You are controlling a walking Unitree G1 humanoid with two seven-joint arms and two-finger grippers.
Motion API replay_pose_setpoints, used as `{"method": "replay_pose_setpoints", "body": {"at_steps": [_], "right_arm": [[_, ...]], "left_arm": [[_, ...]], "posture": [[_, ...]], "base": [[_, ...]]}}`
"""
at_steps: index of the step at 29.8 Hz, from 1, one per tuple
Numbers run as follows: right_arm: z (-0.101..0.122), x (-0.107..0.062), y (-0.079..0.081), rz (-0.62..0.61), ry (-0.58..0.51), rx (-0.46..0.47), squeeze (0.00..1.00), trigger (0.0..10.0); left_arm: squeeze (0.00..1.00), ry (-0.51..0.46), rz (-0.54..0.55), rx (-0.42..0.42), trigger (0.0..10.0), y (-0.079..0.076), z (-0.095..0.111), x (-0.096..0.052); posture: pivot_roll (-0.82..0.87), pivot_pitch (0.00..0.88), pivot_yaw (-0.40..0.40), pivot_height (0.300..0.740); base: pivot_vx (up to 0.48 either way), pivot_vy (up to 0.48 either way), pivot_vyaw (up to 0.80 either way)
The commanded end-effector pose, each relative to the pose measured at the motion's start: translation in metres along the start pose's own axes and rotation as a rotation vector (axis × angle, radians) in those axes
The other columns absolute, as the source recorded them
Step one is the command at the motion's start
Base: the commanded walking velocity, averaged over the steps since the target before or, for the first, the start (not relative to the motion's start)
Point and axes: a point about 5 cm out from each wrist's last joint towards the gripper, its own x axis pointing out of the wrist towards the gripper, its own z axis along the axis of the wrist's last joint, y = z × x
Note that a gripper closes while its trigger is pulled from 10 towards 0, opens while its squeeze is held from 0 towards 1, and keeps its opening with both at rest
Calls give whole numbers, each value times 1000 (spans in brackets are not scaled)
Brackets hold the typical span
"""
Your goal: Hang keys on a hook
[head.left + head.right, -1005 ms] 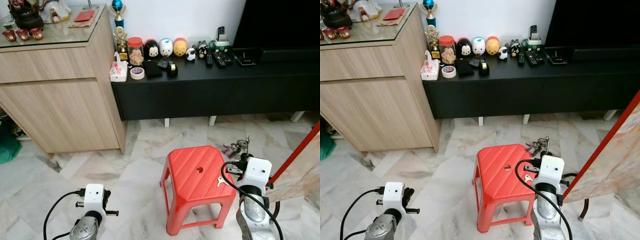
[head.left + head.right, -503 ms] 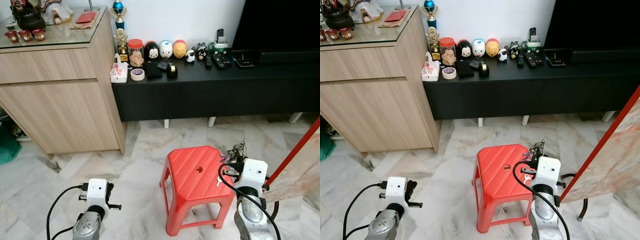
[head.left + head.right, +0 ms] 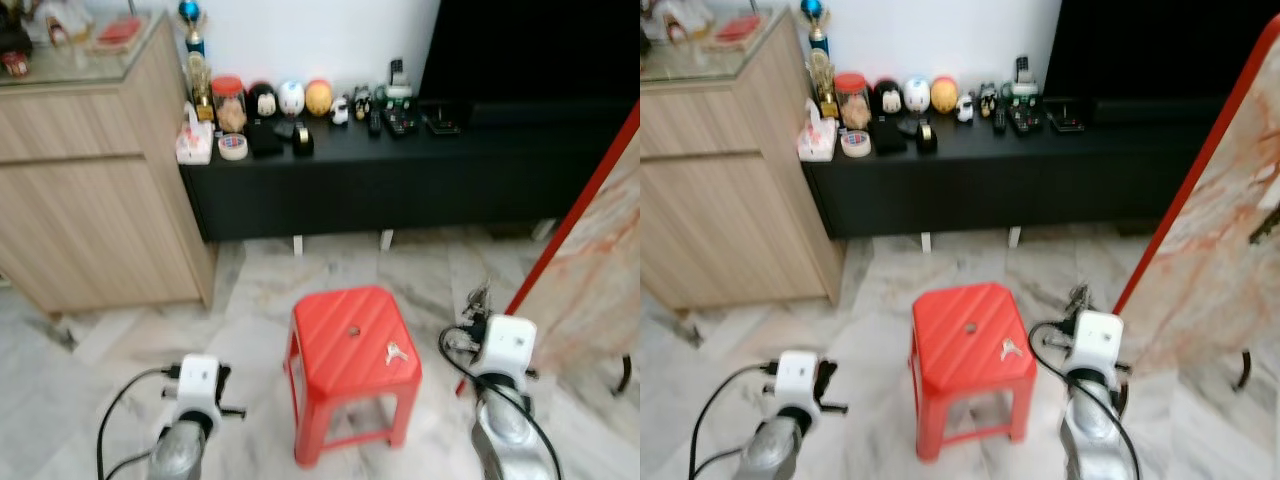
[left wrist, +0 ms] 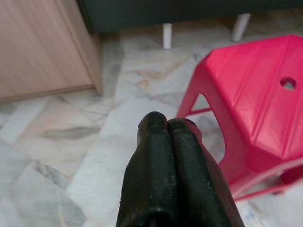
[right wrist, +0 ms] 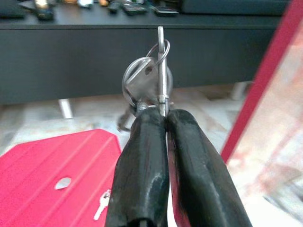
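My right gripper (image 5: 163, 116) is shut on a bunch of keys (image 5: 150, 79); a silver clip and a ring with keys stick up from between the fingertips. In the eye views the bunch (image 3: 477, 301) sits just above the right wrist, to the right of the red plastic stool (image 3: 340, 335). Two small keys joined together lie on the stool's top near its right edge. My left gripper (image 4: 165, 124) is shut with nothing in it, low over the marble floor to the left of the stool.
A black TV console (image 3: 400, 175) with figurines, tape and remotes runs along the back wall. A wooden cabinet (image 3: 90, 200) stands at the left. A red-framed marble-patterned board (image 3: 590, 250) leans close on the right. The eye views are blurred.
The whole view has swung to the right, bringing the leaning board closer in. The right gripper with the keys now stands apart from the stool's right edge.
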Motion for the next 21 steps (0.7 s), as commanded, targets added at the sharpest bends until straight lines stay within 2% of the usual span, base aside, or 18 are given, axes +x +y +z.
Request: {"method": "replay_pose_setpoints", "body": {"at_steps": [1,12,21], "right_arm": [[5,1,-9,-12,-12,-2,0,10000],[12,3,0,87,-3,-9,0,10000],[13,2,1,111,13,-8,0,10000]], "left_arm": [[0,17,-14,-8,10000,-4,-4,-1],[0,42,-15,-7,10000,-2,-9,-4],[0,54,-19,-5,10000,-6,-9,-2]], "posture": [[-6,28,-10,740],[-8,31,-12,740],[-8,34,-12,740]], "base": [[0,-480,0],[0,-480,0],[0,-480,0]]}}
